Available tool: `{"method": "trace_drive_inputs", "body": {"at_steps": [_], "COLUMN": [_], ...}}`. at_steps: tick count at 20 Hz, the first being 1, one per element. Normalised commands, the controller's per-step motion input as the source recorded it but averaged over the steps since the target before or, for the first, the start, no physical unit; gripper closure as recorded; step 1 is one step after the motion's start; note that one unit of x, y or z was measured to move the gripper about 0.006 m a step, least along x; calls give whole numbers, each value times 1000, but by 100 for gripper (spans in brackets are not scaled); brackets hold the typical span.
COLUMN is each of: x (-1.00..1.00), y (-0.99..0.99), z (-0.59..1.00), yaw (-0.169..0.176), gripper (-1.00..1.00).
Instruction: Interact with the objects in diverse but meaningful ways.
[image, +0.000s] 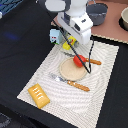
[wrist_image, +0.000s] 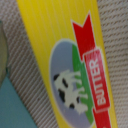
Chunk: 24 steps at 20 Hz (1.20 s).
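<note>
The flat yellow packet (wrist_image: 50, 45) fills the wrist view from very close, showing a red ribbon that reads BUTTER and a cow. In the exterior view part of this packet (image: 67, 46) shows under the white arm. My gripper (image: 70, 41) hangs right over it, its fingers hidden by the hand. A pale blue-white carton (image: 54, 35) stands just beside the packet. The red round fruit (image: 79, 60) rests on a round wooden plate (image: 70, 72). A golden-orange bread loaf (image: 39, 95) lies at the near corner of the striped mat.
An orange-handled knife (image: 93, 62) lies across the plate's edge, and a fork (image: 72, 83) lies in front of the plate. A grey pot (image: 98, 13) and a bowl (image: 124, 18) stand at the back. The striped placemat (image: 100, 90) lies on a dark tabletop.
</note>
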Motion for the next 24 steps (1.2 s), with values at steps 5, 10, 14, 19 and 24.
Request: {"method": "trace_drive_inputs", "body": {"at_steps": [5,10,14,19,24], "x": [-2,0,504,1000,1000], "y": [22,56,73,180,142], "z": [-527,-149,95,334,299], "yaw": [27,37,14,6,0], "gripper": [100,100,100,100,100]}}
